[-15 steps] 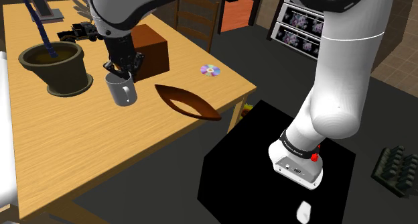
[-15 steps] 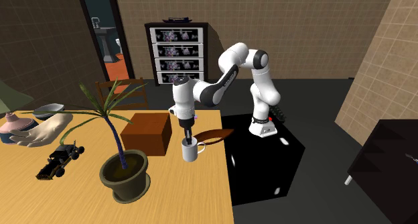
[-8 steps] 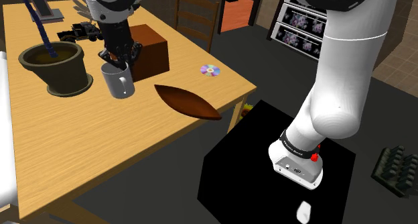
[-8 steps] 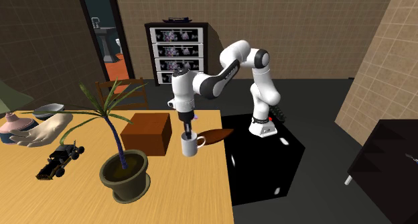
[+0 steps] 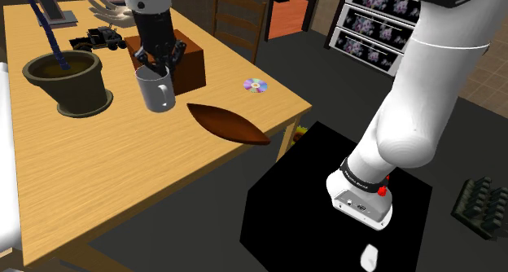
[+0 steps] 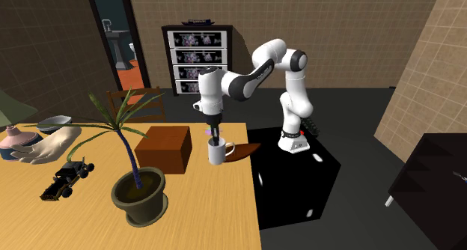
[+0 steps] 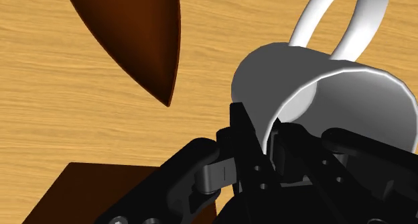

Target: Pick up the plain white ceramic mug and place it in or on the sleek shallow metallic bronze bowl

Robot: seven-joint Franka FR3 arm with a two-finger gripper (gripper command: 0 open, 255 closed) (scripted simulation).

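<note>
Shoulder view: the black gripper pinches the rim of the white mug, near the brown bowl on the wooden table. Second exterior view: the mug is just beside the bowl. Wrist view: both fingers squeeze the mug's wall, close to the bowl.

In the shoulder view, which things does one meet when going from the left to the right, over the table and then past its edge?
dark plant pot → white mug → brown shallow bowl → black stand → white arm base
</note>
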